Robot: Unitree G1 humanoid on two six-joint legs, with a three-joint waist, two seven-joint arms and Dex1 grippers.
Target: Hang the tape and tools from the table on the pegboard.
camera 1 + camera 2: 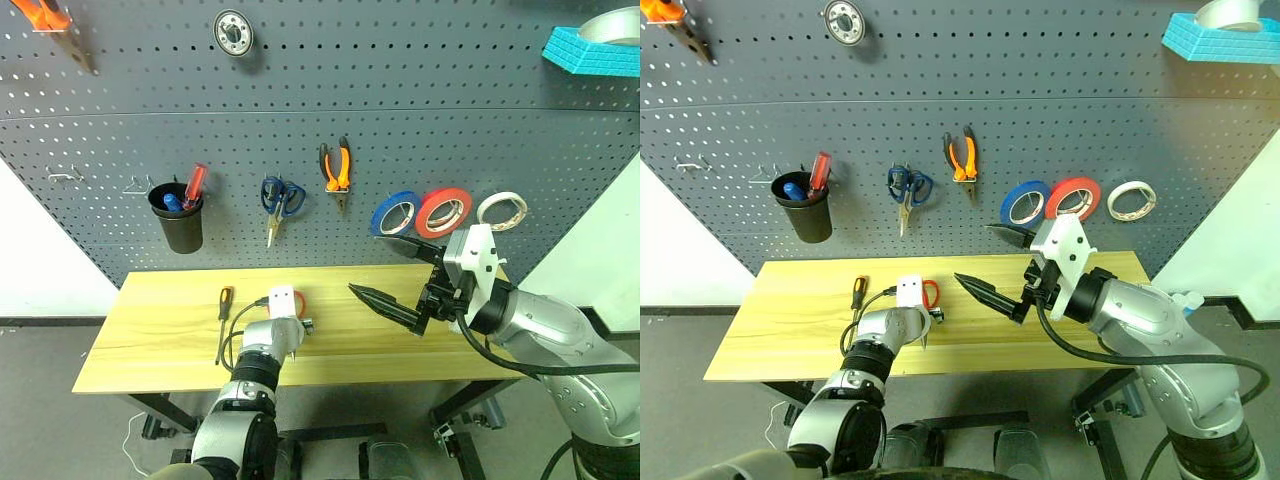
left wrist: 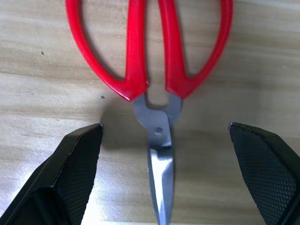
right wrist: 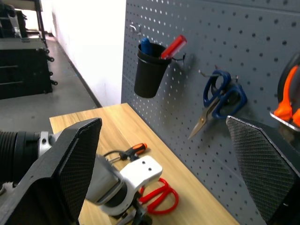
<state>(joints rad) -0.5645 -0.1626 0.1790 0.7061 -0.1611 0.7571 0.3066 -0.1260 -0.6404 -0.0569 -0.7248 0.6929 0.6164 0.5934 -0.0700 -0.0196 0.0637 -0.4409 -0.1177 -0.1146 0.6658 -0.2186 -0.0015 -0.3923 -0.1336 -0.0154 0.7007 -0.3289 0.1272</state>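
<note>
Left tool (image 2: 164,173) hangs with fingers spread wide over red-handled scissors (image 2: 152,70) lying on the wood surface (image 1: 400,340); right tool (image 1: 400,275), also spread and empty, is raised near the pegboard (image 1: 400,130).

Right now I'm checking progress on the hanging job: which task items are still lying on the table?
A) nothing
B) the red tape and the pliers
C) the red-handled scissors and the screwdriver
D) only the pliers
C: the red-handled scissors and the orange-and-black screwdriver lie on the table, while the red tape and pliers already hang on the pegboard.

No text, label, brand, number or sign can be read on anything here.
</note>
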